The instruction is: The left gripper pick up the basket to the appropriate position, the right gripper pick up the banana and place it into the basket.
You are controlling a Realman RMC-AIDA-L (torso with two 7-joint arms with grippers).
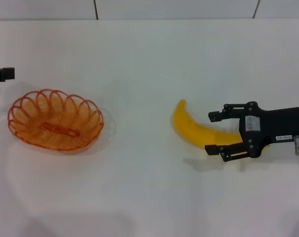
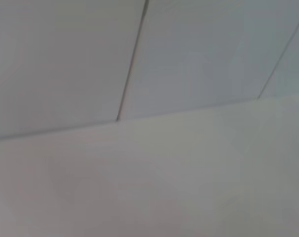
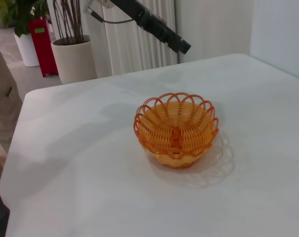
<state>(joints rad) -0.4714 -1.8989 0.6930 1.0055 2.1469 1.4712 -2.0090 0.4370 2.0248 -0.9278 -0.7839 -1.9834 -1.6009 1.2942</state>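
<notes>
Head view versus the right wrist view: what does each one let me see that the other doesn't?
Only the head view shows the banana and the open right gripper, its fingers above the banana's middle. Only the right wrist view shows potted plants, a white radiator and a bystander beyond the table. Both show the empty orange basket on the white table, and the left gripper hanging behind it, apart.

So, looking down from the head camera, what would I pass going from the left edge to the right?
left end effector at the edge → orange basket → banana → right end effector, its open fingers above the banana's middle.
</notes>
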